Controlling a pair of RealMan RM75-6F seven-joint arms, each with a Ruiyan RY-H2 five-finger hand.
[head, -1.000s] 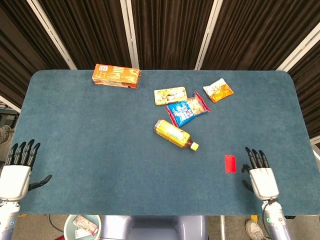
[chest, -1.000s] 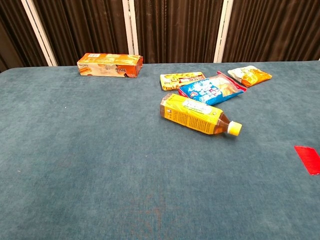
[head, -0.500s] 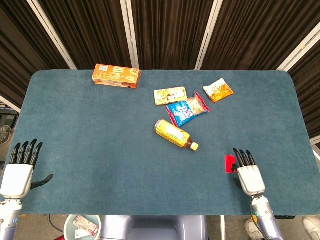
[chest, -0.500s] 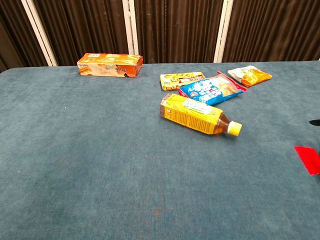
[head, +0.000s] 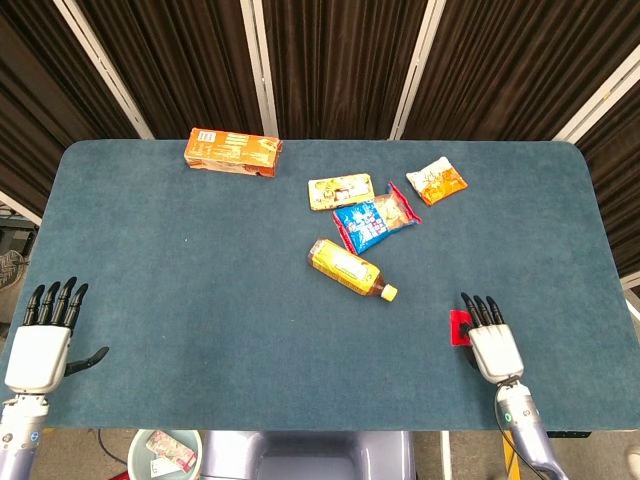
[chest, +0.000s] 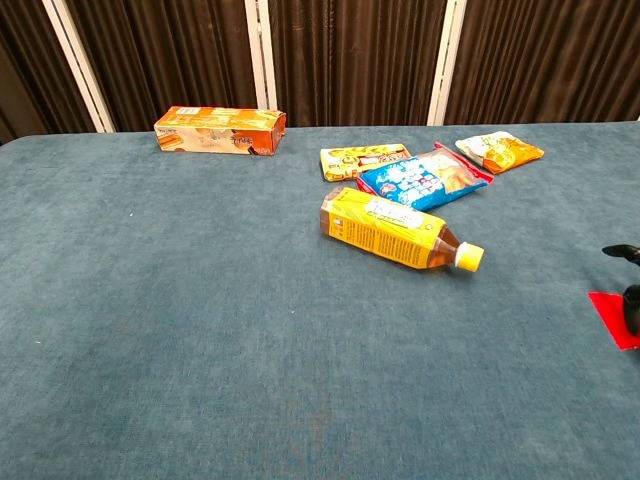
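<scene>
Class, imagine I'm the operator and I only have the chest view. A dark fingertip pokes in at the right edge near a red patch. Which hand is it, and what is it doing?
Observer: It is the right hand, held flat with fingers apart, holding nothing.
Operator: Does it cover the red patch?
Observer: Its fingertips reach the right edge of the red patch, most of which shows.
Operator: Where is the other hand?
Observer: The left hand sits at the table's near left corner, fingers apart, far from the bottle.
</scene>
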